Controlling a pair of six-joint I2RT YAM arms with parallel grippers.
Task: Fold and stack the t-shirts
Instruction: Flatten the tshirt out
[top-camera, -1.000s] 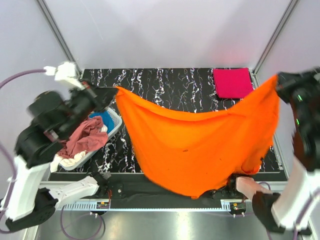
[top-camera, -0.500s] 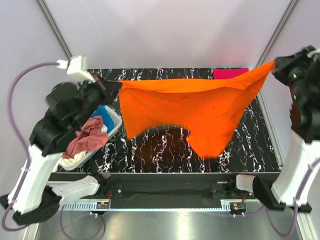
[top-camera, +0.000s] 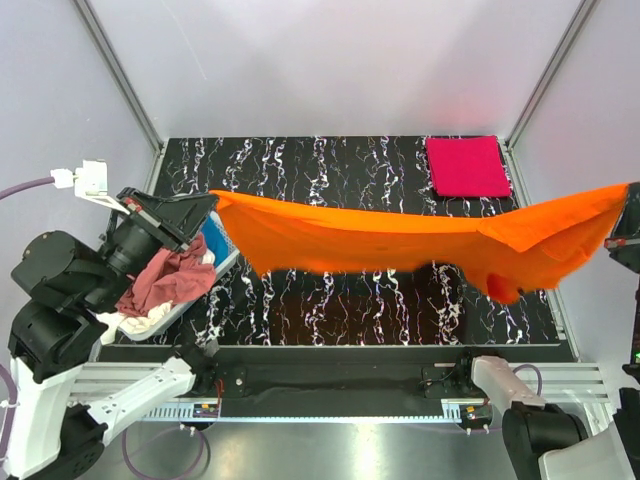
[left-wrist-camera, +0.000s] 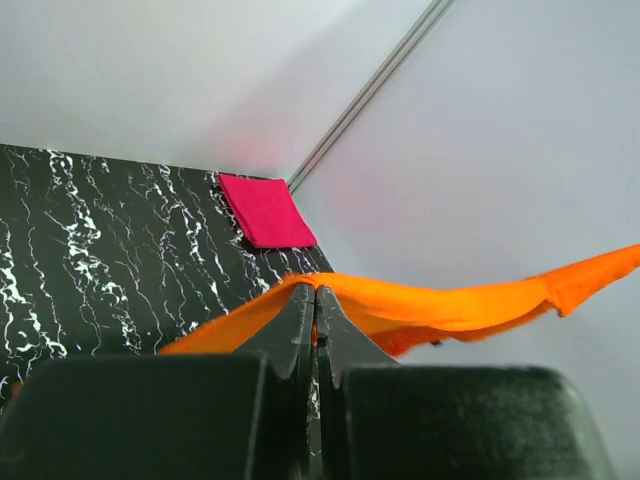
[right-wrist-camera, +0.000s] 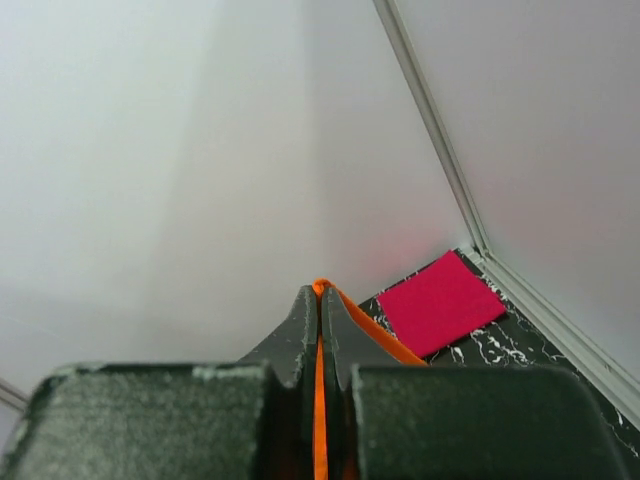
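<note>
The bright orange t-shirt (top-camera: 400, 240) hangs stretched in the air across the table, seen almost edge-on as a long band. My left gripper (top-camera: 212, 199) is shut on its left corner; the left wrist view shows the jaws (left-wrist-camera: 316, 292) pinched on orange cloth (left-wrist-camera: 450, 305). My right gripper (top-camera: 628, 190) is at the far right edge, shut on the other corner; the right wrist view shows orange cloth (right-wrist-camera: 322, 400) between the closed jaws (right-wrist-camera: 319, 292). A folded crimson-pink t-shirt (top-camera: 465, 165) lies at the back right corner, also in the wrist views (left-wrist-camera: 266, 209) (right-wrist-camera: 440, 302).
A white plastic basket (top-camera: 226, 246) stands at the left of the black marbled table (top-camera: 330, 300), holding a dusty rose-red shirt (top-camera: 170, 275) over white and blue cloth (top-camera: 140, 322). Enclosure walls and metal posts (top-camera: 545, 75) ring the table.
Both arms have swung the orange shirt up and outward. It hung as a broad sheet; now it is pulled taut and near level. The right gripper moved to the frame's right edge.
</note>
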